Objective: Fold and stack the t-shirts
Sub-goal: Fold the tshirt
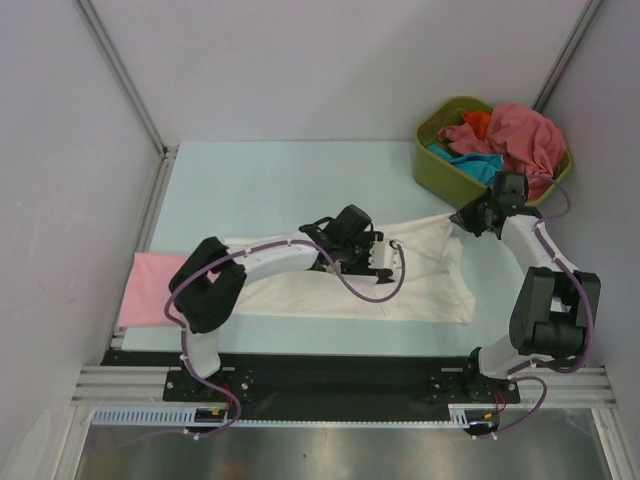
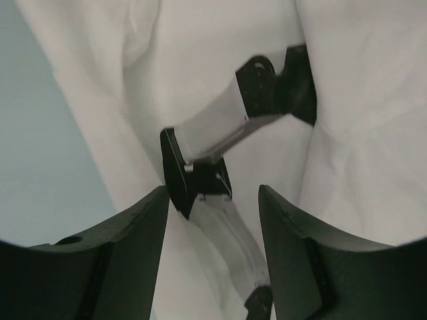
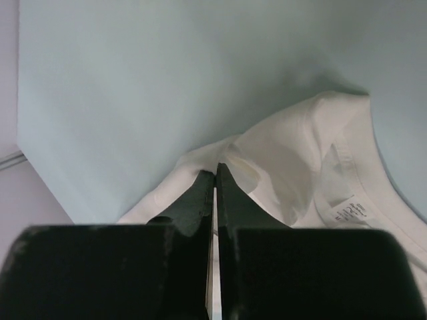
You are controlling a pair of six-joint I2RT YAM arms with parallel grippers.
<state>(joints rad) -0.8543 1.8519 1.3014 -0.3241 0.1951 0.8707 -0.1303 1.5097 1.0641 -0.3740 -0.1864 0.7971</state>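
A large white t-shirt (image 1: pixel 430 285) lies spread across the middle of the table. My left gripper (image 1: pixel 385 262) hovers low over its middle, open and empty; in the left wrist view (image 2: pixel 213 220) white cloth (image 2: pixel 360 100) fills the background, and a grey and black print shows past the fingers. My right gripper (image 1: pixel 462 215) is shut on the shirt's far right corner, beside the tub; the right wrist view (image 3: pixel 215 170) shows the cloth (image 3: pixel 293 153) pinched at the fingertips and lifted off the table. A folded light pink t-shirt (image 1: pixel 150 285) lies at the left.
An olive-green tub (image 1: pixel 432 165) at the back right holds rose-red (image 1: pixel 520 135), teal (image 1: pixel 465 160) and orange (image 1: pixel 478 120) tees. A neck label (image 3: pixel 350 210) shows on the white shirt. Walls close in the table at the left and right.
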